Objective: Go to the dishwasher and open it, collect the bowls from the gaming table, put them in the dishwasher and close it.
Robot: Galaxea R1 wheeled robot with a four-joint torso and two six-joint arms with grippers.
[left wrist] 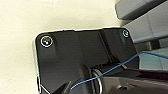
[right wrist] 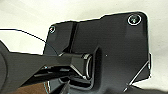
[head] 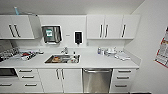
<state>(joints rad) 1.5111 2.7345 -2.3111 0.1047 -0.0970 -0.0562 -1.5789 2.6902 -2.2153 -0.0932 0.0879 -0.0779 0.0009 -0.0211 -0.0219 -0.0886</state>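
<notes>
— So, where is the dishwasher (head: 97, 80) from here?

— Straight across the room in the head view, built in under the white counter (head: 100, 61), its steel front shut and the bar handle along its top edge. White cabinet doors (head: 62, 79) stand just beside it on one side, a stack of drawers (head: 122, 80) on the other.

— And relative to the grippers?

— Hard to place. Both wrist views are taken up by the robot's own dark plate and jointed bar, with pale surface behind. The dishwasher is in neither wrist view, so it is well apart from both.

— Are the fingers wide or narrow?

— I cannot tell for either arm.

— What else is on that wall?

— A sink (head: 62, 59) is set into the counter beside the dishwasher's place, with things in it. A dish rack (head: 10, 53) stands at the far end. A towel dispenser (head: 51, 34) hangs above the sink.
</notes>
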